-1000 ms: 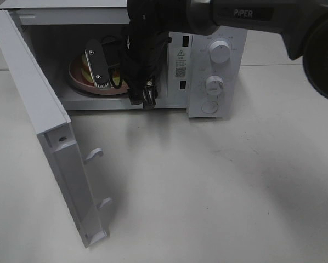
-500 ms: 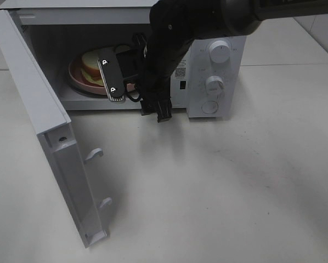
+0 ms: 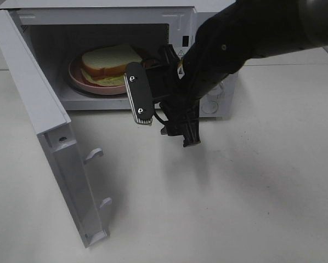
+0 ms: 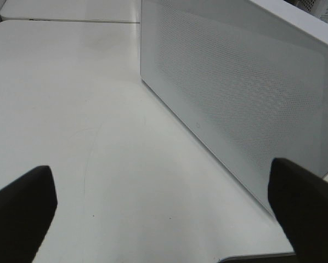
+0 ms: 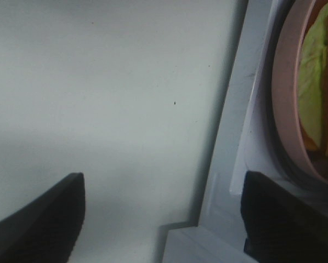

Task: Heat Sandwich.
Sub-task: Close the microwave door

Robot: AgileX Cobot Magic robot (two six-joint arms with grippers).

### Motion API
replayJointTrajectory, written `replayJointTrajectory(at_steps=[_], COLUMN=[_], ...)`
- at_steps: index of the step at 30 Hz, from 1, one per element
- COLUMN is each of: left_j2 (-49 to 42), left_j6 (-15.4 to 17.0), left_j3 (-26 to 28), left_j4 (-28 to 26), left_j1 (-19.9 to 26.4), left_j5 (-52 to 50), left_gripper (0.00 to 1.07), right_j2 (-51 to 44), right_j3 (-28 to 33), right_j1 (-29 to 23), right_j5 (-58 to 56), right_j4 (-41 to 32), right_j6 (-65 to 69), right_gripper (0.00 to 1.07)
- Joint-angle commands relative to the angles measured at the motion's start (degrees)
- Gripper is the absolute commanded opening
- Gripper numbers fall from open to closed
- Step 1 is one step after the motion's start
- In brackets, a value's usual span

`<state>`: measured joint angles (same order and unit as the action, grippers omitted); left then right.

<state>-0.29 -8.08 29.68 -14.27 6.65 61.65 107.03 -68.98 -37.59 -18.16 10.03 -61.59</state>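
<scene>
The sandwich [image 3: 110, 60], white bread with a tan crust, lies on a round pink plate [image 3: 78, 78] inside the open microwave [image 3: 98, 12]. My right gripper [image 3: 167, 132] hangs just outside the oven's front opening, low over the table, open and empty. In the right wrist view its dark fingers [image 5: 38, 219] frame the table, with the plate's rim [image 5: 284, 109] and the green-yellow filling [image 5: 312, 93] off to one side. In the left wrist view my left gripper [image 4: 164, 219] is open and empty, facing the outer side of the microwave door [image 4: 235, 98]. The exterior view does not show it.
The microwave door [image 3: 40, 115] stands swung wide open toward the front left, its latch hooks [image 3: 94, 155] pointing into the table space. My right arm [image 3: 252, 33] covers the control panel. White tabletop [image 3: 235, 208] spreads in front.
My right gripper has drawn back out of the microwave cavity, toward the front and right. The sandwich on its plate stays inside, now uncovered. The door has not moved.
</scene>
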Motion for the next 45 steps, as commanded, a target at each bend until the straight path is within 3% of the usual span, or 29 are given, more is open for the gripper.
replayJointTrajectory(at_steps=[1,13,28,34,45], left_j2=[-0.9,-0.9,-0.9,-0.9,-0.9], left_j6=[0.2,0.2,0.2,0.2,0.2], left_j3=[-0.2,-0.2,-0.2,-0.2,-0.2], left_j4=[-0.3,-0.3,-0.3,-0.3,-0.3], left_j1=[0.1,0.1,0.1,0.1,0.1], left_j5=[-0.1,-0.1,-0.1,-0.1,-0.1], left_gripper=[0.98,0.98,0.98,0.98,0.98], right_j2=[-4.6,-13.5,-27.4,-33.3,-40.0], right_j3=[4.9,13.6,21.7,22.2,22.2], right_j1=[-0.1,-0.1,-0.1,-0.1,-0.1], right_j5=[1.8,2.2,-5.0,-15.6,-34.1], right_j4=[-0.1,-0.1,-0.2,-0.1,-1.6], right_j6=[3.2,10.1,39.3,58.7,66.1], right_gripper=[0.75,0.75,0.75,0.75,0.75])
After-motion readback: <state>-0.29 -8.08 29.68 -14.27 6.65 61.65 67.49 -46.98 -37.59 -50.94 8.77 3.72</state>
